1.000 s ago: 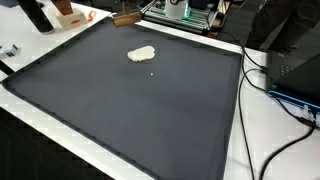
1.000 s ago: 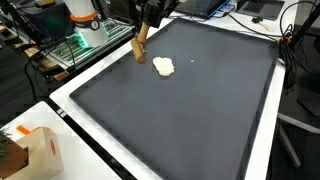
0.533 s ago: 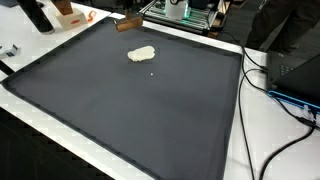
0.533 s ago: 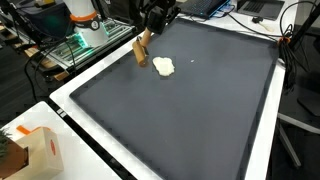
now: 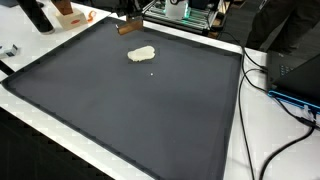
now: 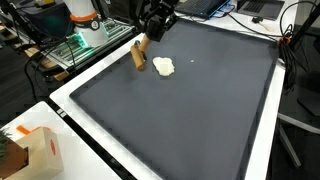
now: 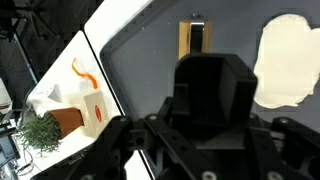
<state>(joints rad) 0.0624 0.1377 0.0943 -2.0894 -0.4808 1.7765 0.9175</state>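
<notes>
A small wooden roller (image 6: 138,55) hangs tilted over the far edge of the black mat (image 6: 190,110), and my gripper (image 6: 147,36) is shut on its upper end. In the other exterior view the roller (image 5: 130,27) sits just under the gripper (image 5: 130,17) at the top of the frame. A flat cream lump (image 6: 163,67) lies on the mat just beside the roller, apart from it. The wrist view shows the roller (image 7: 193,40) ahead of the dark gripper body and the cream lump (image 7: 284,60) to its right; the fingertips are hidden there.
A white table border (image 6: 75,110) rings the mat. An orange and white box (image 7: 85,105) and a small plant (image 7: 40,132) stand off the mat. Cables (image 5: 262,85) and electronics (image 5: 185,12) crowd the back and side edges.
The gripper has lowered the wooden roller a short way toward the mat. The lump has not moved.
</notes>
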